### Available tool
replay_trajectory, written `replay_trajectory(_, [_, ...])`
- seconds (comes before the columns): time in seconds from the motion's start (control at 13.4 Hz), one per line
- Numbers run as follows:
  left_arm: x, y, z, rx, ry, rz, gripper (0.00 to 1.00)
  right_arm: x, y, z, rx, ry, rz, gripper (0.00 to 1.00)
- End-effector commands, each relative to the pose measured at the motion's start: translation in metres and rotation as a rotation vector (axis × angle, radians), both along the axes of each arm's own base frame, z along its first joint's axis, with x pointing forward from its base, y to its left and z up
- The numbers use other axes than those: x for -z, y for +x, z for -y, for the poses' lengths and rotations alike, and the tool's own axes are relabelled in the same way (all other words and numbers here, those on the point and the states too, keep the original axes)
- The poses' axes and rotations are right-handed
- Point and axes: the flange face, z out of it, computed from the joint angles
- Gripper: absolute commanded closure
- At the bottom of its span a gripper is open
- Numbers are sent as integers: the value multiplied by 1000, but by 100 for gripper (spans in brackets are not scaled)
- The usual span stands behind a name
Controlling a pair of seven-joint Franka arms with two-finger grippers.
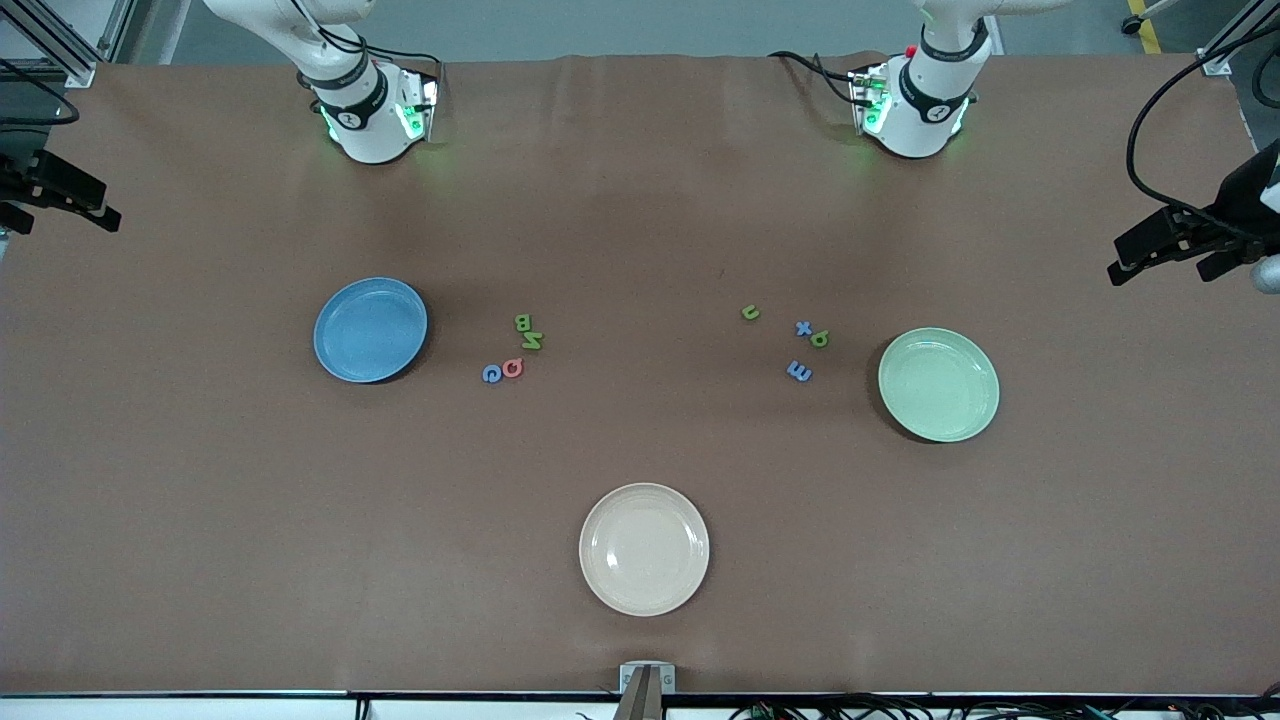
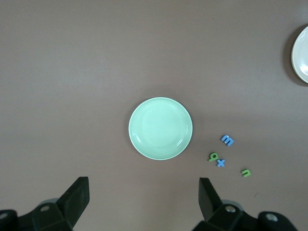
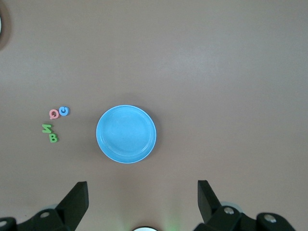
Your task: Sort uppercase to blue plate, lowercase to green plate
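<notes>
Glossy round blue plate and green plate sit empty on matte brown cloth. Flat foam capitals and small letters lie between. Left gripper and right gripper both hang spread, holding nothing.

The blue plate, green plate and cream plate look glossy. The brown table cover is matt, faintly creased.

A plain brown bench carries a medium-blue plate, a pale mint-green plate and a cream plate. The B, N, u and p are green; the G, x and m blue; the O red-pink. Both arms' jaws are black.
</notes>
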Motion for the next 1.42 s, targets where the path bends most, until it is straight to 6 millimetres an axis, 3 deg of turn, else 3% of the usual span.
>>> replay_trajectory(0.0, [-7, 2, -2, 15, -7, 16, 0, -3, -10, 1, -14, 3, 13, 0])
replay_trajectory(0.67, [-3, 0, 0, 15, -27, -16, 0, -2, -10, 2, -11, 0, 8, 0])
replay_trajectory(0.82, [16, 9, 19, 23, -84, -51, 0, -2, -10, 4, -11, -13, 7, 0])
replay_trajectory(1.12, [64, 29, 80, 112, -88, -121, 0, 0, -10, 5, -12, -19, 3, 0])
replay_trajectory(1.35, [107, 35, 136, 196, -77, -178, 0, 0, -10, 5, -12, -19, 3, 0])
